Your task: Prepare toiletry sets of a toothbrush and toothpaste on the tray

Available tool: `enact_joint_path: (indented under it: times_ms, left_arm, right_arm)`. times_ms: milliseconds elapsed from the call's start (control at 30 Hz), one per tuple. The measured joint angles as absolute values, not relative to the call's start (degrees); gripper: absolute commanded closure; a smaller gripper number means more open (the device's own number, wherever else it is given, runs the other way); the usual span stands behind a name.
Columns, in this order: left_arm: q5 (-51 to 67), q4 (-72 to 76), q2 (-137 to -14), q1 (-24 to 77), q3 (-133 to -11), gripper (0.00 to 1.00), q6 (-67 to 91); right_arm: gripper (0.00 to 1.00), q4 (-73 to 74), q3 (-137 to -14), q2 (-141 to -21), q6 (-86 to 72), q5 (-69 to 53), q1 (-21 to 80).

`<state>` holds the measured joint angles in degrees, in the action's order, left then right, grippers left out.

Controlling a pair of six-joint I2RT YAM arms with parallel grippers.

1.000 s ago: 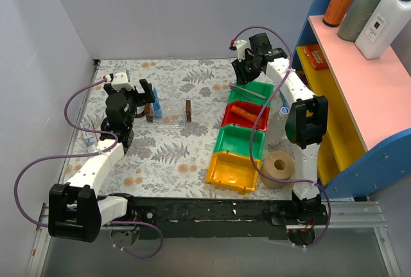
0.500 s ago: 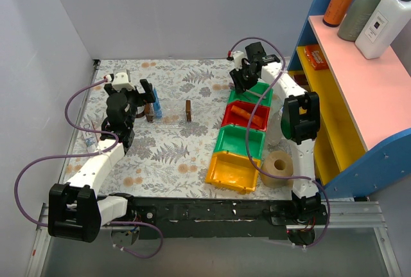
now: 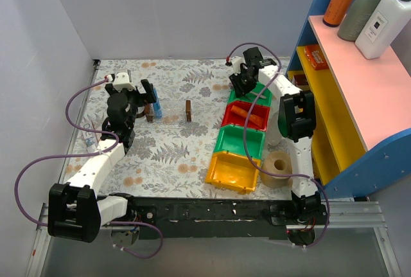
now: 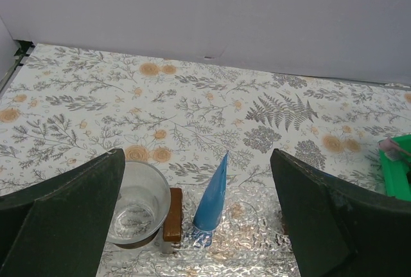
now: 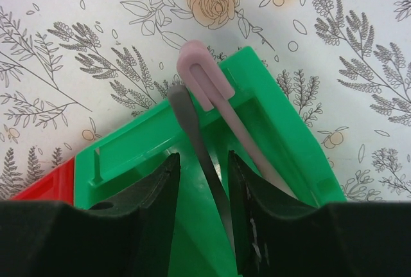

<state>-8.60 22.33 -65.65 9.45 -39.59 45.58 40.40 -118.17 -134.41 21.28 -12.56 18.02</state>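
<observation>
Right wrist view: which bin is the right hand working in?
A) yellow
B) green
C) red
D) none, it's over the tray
B: the right hand hangs over the green bin, its jaws set either side of the grey toothbrush lying in that bin.
</observation>
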Motion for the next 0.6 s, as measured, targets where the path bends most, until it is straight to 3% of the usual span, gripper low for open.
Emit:
enact_joint_path:
  times_ms: [400,600]
  left_arm:
    - [-8.56,22.28,-65.67,9.61,-39.59,0.02,45.34]
    - [-8.14,22.26,-65.69,9.69,-39.59,0.02,45.17]
  right_arm:
    - [0.71,39.64,-117.93,-136.29,22.61,-12.19,18.0]
    - [0.83,37.32,-115.15,-135.94,24.08,-12.14,18.0]
